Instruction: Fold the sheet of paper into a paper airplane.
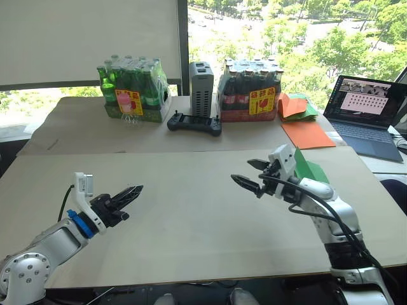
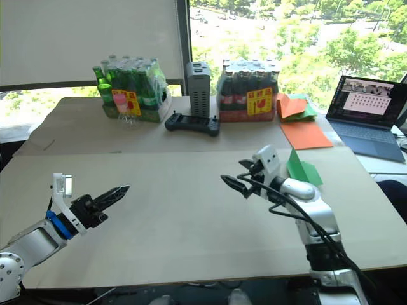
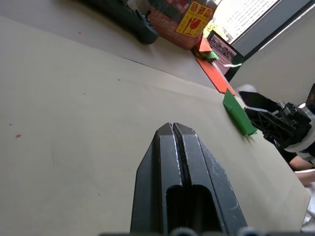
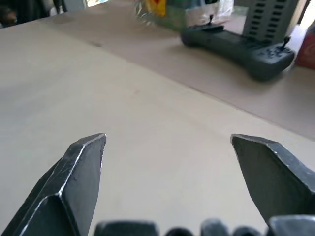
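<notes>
Tan worktop [image 1: 191, 210]: green folded paper airplane [image 2: 301, 169] lies near the orange sheet [image 1: 308, 135]. Past that sheet: laptop [image 1: 369, 114], paper pile [image 1: 297, 107], 2 bottle packs, controller [image 1: 194, 122].

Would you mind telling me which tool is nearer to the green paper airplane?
The right tool. It hovers open just beside the paper airplane, which lies behind its wrist. The left tool is shut and far across the table.

paper airplane [image 2: 303, 169]: bright green paper, folded into a narrow pointed wedge with layered creases. lies on the tan counter [image 2: 178, 210] toward its right side, point aimed at the far edge, one flap standing up.
</notes>
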Controlling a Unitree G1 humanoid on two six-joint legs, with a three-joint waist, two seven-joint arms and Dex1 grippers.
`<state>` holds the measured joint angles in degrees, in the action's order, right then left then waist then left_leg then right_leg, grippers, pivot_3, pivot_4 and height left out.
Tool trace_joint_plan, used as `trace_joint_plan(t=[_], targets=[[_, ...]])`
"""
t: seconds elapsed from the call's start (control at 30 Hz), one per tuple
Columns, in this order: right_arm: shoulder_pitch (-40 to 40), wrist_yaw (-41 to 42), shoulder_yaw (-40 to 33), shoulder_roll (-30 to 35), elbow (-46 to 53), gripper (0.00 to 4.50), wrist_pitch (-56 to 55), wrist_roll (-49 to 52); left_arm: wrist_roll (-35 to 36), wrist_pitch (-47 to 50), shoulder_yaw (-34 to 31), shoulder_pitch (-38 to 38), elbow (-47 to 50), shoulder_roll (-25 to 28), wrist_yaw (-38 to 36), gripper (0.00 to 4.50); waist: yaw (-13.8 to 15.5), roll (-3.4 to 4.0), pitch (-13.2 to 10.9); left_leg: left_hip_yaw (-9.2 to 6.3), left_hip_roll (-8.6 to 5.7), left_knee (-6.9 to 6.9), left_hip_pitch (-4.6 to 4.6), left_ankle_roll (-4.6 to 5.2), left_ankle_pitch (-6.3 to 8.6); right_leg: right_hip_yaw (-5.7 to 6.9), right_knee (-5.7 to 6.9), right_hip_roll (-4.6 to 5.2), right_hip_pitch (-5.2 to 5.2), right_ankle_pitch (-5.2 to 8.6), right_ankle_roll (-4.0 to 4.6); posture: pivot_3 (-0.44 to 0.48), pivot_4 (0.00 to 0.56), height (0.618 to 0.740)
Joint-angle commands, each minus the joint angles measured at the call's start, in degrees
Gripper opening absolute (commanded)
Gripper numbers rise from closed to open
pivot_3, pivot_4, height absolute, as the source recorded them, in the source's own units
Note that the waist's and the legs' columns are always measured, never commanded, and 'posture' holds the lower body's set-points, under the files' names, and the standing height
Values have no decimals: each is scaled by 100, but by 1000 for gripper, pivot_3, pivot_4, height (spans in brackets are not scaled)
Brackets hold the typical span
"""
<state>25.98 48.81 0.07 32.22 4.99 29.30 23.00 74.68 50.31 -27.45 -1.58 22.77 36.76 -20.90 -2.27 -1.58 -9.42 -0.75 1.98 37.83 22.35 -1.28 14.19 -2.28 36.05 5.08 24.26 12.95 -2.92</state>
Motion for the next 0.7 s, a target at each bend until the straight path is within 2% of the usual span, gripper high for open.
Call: trace_joint_plan(t=[0.03, 0.17, 0.23, 0.7], targets=[[30, 368, -24, 182, 228, 4474, 33, 199, 174, -60, -207, -44, 312, 158, -182, 0, -19, 0, 0, 0, 1, 0, -2, 0, 0, 0, 0, -2, -1, 0, 1, 0, 150, 727], [241, -19, -167, -84, -60, 4474, 216, 225, 77, -290, -231, 141, 345, 76, 105, 0, -19, -2, -1, 0, 2, 0, -8, 0, 0, -4, 6, -6, -3, 0, 2, 0, 150, 727], [266, 2, -119, -124, -71, 4474, 182, 180, -144, -363, -154, 245, 340, 107, 186, 0, -1, -2, -1, -1, 1, 0, -6, 0, 0, -3, 6, -6, -3, 0, 2, 0, 150, 727], [333, 9, 54, -215, -65, 4474, 166, 119, -436, -349, -117, 259, 433, 120, 287, 0, 7, -3, -1, 0, -2, 0, -2, 0, 0, -3, 2, -2, -1, 0, 0, 0, 150, 727]])
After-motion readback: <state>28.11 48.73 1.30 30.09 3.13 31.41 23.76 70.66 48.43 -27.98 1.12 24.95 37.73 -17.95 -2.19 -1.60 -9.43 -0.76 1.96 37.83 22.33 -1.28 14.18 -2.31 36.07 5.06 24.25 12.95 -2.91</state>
